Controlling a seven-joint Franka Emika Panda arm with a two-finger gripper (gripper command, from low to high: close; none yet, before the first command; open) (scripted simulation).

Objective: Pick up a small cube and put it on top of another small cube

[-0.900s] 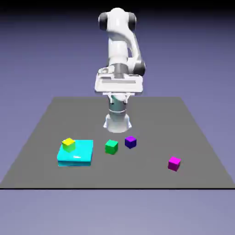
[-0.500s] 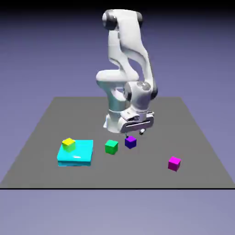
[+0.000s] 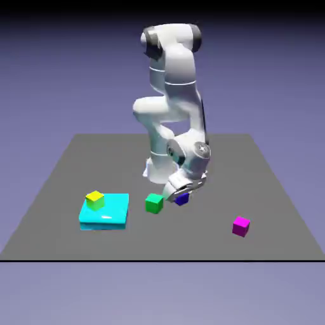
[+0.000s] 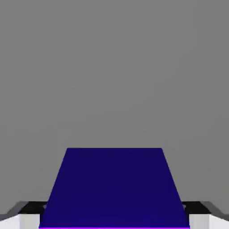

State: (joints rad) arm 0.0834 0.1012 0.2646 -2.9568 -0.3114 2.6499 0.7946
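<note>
Arm: white, folded forward and down over the grey table (image 3: 266, 190), wrist tilted, hand low at the surface.
Gripper (image 3: 181, 196): down around the indigo cube (image 3: 183, 198); hand view shows the cube (image 4: 114, 188) large between the fingertips (image 4: 27, 214), one on each side. Whether clenched on it or merely straddling it, cannot tell.
Cyan block (image 3: 109, 214): flat, at the exterior view's left; yellow cube (image 3: 94, 199) on top.
Green cube (image 3: 153, 203): just beside the gripper, at its 9 o'clock.
Magenta cube (image 3: 240, 226): well apart, at 4 o'clock.
</note>
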